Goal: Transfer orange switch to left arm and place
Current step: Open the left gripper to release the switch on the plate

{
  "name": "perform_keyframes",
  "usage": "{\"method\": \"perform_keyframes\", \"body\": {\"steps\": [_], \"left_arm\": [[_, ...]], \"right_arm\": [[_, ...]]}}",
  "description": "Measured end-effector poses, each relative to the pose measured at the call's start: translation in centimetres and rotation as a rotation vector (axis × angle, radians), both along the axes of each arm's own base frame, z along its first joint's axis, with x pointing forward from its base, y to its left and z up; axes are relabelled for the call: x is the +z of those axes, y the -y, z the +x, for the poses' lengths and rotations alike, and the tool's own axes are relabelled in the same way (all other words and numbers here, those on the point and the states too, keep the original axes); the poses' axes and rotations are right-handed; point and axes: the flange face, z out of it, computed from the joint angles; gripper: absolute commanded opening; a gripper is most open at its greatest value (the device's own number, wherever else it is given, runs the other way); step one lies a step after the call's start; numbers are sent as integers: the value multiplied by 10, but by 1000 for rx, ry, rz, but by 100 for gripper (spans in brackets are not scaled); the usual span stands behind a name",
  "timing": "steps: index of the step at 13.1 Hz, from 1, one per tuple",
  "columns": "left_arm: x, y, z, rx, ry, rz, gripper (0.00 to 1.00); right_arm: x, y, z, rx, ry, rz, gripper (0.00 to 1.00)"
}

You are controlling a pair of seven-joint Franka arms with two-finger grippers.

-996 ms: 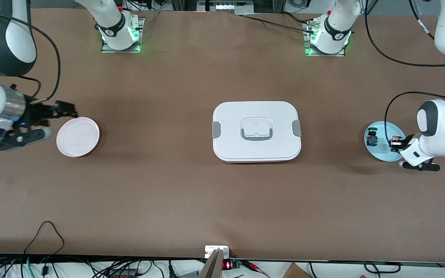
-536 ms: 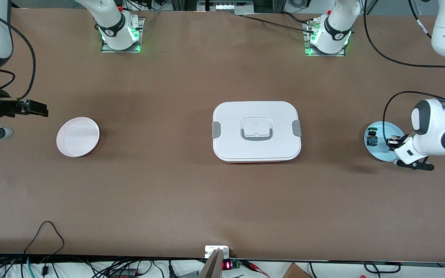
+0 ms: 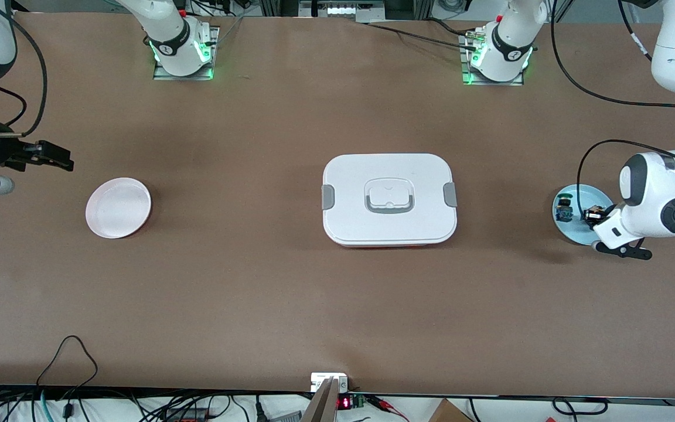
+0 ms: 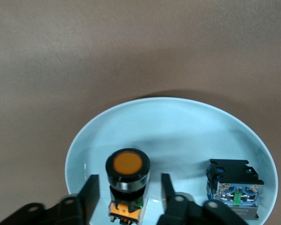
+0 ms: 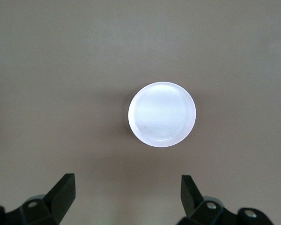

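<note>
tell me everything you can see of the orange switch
The orange switch is a small pushbutton: a round orange face in a black ring with a silvery collar under it, and a black and orange body showing a tiny green light. It stands face up on the pale blue plate at the left arm's end of the table, beside a blue component and apart from it. The left gripper has a finger on either side of it, with a gap to each, so no finger touches it.

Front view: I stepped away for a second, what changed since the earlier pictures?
The right gripper pulled back off the white plate toward the table end, jaws open. The left gripper shifted slightly at the blue plate, fingers straddling the orange switch. Box and plates unmoved.
</note>
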Motion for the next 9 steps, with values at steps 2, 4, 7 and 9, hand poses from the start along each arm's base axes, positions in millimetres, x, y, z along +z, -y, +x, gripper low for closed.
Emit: {"method": "perform_keyframes", "body": {"steps": [2,4,7,9], "left_arm": [[20,-1,11,-8,35,8,100],[62,-2,26,-6,66,27,100],[152,8,46,-7,98,52,100],[211,23,53,-20,100,57,100]], "right_arm": [[5,-4,-5,8,4,3,100],[7,-5,-12,10,2,5,100],[4,-2,-23,2,-6,9,100],[4,-3,-23,4,-3,10,100]]}}
